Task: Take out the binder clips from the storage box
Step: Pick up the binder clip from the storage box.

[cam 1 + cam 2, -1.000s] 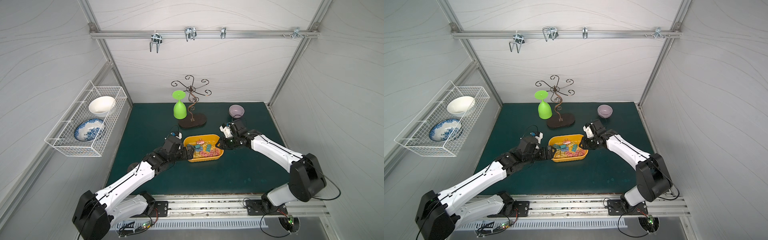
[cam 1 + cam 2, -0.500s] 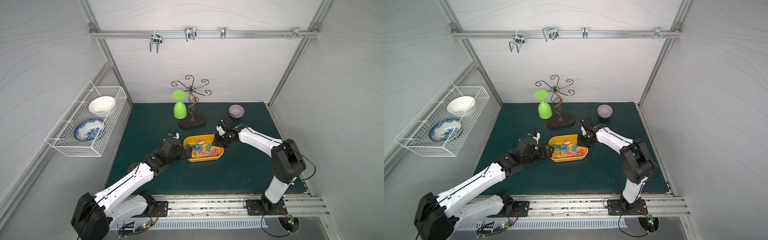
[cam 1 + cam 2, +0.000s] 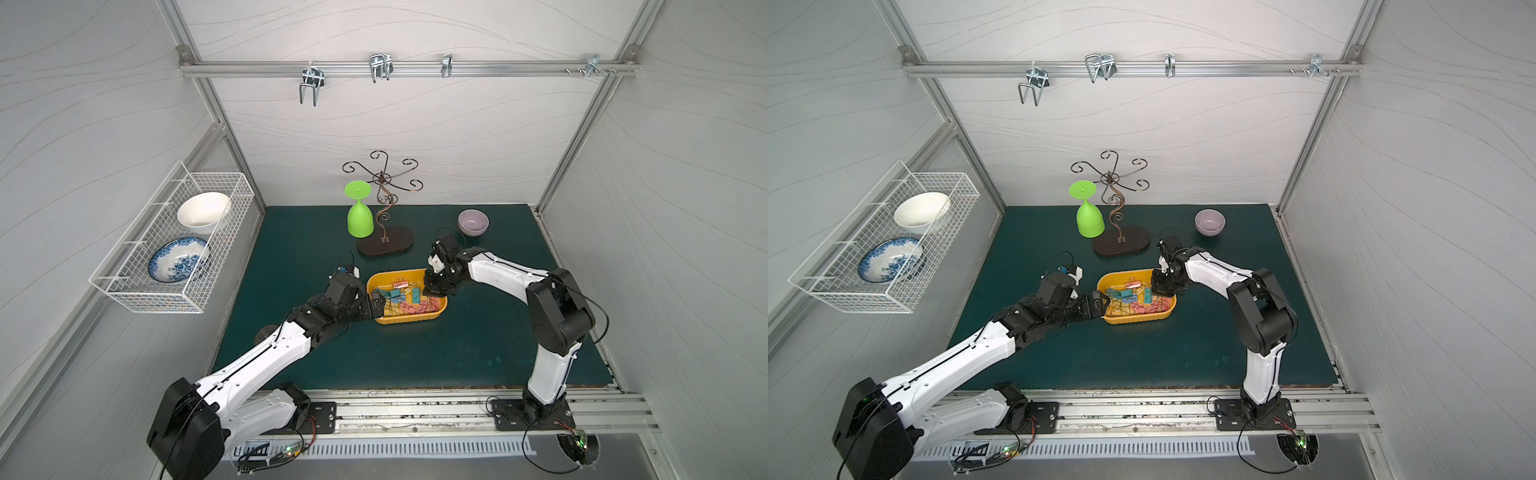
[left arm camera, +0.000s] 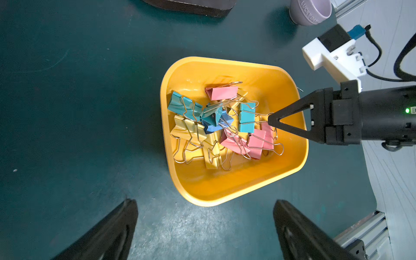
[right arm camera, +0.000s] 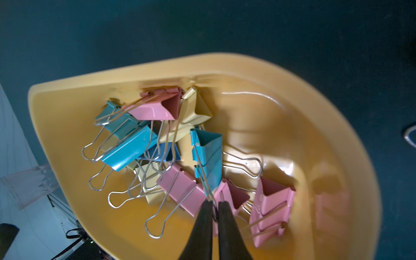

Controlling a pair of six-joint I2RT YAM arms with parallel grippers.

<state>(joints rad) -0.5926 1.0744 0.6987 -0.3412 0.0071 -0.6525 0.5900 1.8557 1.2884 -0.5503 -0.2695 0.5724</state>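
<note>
The yellow-orange storage box (image 3: 409, 321) (image 3: 1133, 321) (image 4: 225, 191) (image 5: 67, 94) lies mid-mat and holds a tangled heap of pink, yellow, teal and blue binder clips (image 3: 405, 297) (image 3: 1133, 301) (image 4: 225, 135) (image 5: 139, 146). My right gripper (image 3: 430, 291) (image 3: 1158, 291) (image 4: 270, 119) (image 5: 215, 208) reaches into the box's right end. It is shut on the wire handle of a teal clip (image 4: 246, 117) (image 5: 209, 153). At the box's left end my left gripper (image 3: 376, 305) (image 3: 1100, 301) (image 4: 203, 210) stands wide open, well above the mat and holding nothing.
A lilac bowl (image 3: 473, 221) sits at the back right. An upturned green goblet (image 3: 359, 216) stands beside a dark wire stand (image 3: 384, 245) just behind the box. On the left wall hangs a white wire basket (image 3: 174, 245) with two dishes.
My right gripper has swung in from the right over the box's end, dipped among the clips and closed on a teal clip's handle. The left arm has barely moved.
</note>
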